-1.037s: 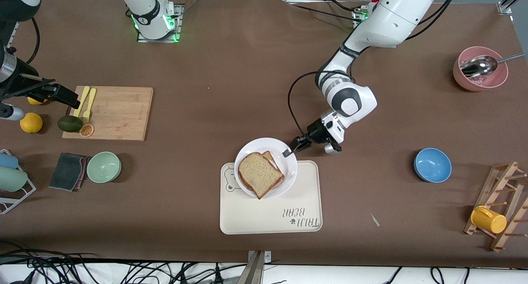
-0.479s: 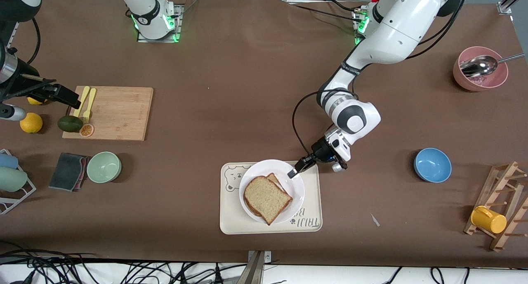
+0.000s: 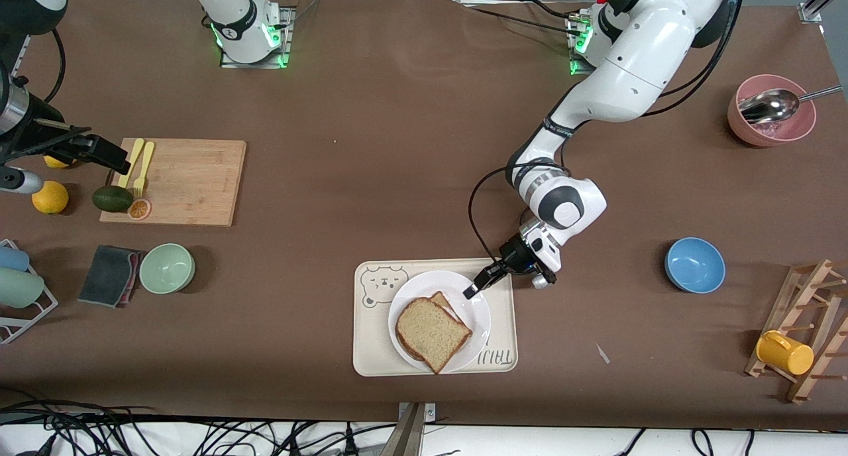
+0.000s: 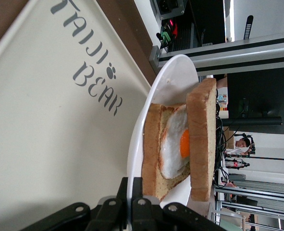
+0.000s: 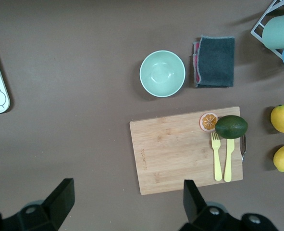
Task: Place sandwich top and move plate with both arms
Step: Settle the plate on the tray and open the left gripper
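Left gripper is clamped on the plate rim at its 1 o'clock while the right gripper hangs wide open and empty over the counter, so one-sided dragging could tilt the plate and slide the sandwich top off.

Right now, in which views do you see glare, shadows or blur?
Front view: even light, soft shadows beside the blue bowl and green bowl. Left wrist view: the plate rim is bright, and the room past it is blurred. Right wrist view: sharp, with a faint shadow by the cutting board.
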{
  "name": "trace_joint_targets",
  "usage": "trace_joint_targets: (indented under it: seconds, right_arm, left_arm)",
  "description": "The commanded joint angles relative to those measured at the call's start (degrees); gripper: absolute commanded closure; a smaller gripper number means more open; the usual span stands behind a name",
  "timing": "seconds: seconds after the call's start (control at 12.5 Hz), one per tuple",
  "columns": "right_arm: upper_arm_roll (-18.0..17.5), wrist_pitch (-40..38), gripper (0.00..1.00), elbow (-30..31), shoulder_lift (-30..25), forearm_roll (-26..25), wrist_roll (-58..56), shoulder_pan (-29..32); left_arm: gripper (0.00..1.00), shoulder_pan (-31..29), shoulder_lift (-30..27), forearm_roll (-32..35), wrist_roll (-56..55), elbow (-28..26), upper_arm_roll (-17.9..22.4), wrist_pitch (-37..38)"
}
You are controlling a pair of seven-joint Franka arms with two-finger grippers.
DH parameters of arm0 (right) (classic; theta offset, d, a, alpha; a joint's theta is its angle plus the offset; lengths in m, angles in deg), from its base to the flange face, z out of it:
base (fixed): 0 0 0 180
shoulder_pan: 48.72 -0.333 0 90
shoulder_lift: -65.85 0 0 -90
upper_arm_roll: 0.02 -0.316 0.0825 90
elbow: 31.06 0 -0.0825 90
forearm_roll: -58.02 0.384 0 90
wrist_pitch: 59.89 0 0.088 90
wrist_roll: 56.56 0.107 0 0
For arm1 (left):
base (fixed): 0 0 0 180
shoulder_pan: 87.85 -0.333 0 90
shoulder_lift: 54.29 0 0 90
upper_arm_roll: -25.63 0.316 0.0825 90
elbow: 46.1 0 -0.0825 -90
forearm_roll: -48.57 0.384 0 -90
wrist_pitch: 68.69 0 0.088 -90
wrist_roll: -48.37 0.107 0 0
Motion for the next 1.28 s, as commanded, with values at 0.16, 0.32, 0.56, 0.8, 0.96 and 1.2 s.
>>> trace_joint_targets:
  seconds: [0.16, 0.32, 0.56, 0.8, 0.96, 1.2]
  right_arm:
    - [-0.3, -1.4, 0.0, -1.1, -0.2, -0.1, 0.4, -0.2]
    - [-0.3, -1.4, 0.0, -0.9, -0.2, -0.2, 0.9, -0.8]
    - [-0.3, -1.4, 0.0, -1.0, -0.1, -0.2, 0.9, -0.8]
    - [-0.3, -0.6, 0.0, -1.1, 0.1, -0.2, 0.9, -0.8]
    - [-0.3, -0.6, 0.0, -1.1, 0.1, -0.2, 0.9, -0.8]
    - [-0.3, -0.5, 0.0, -1.1, 0.1, -0.5, 0.9, -0.8]
  left_arm:
    - [0.59, 0.6, 0.5, 2.1, -1.0, 2.2, 0.4, -0.7]
    - [0.59, 0.6, 0.5, 2.1, -1.0, 2.2, 0.4, -0.7]
    - [0.59, 1.0, 0.5, 2.1, -0.9, 2.1, 0.4, -0.7]
    - [0.48, 0.5, -0.1, 2.0, -0.6, 1.4, 0.4, -0.7]
    - [0.44, 0.0, -1.3, 3.9, -0.7, -0.4, 0.3, -0.6]
    - [0.37, -0.5, -4.7, 4.0, -0.8, -4.8, 0.3, -0.7]
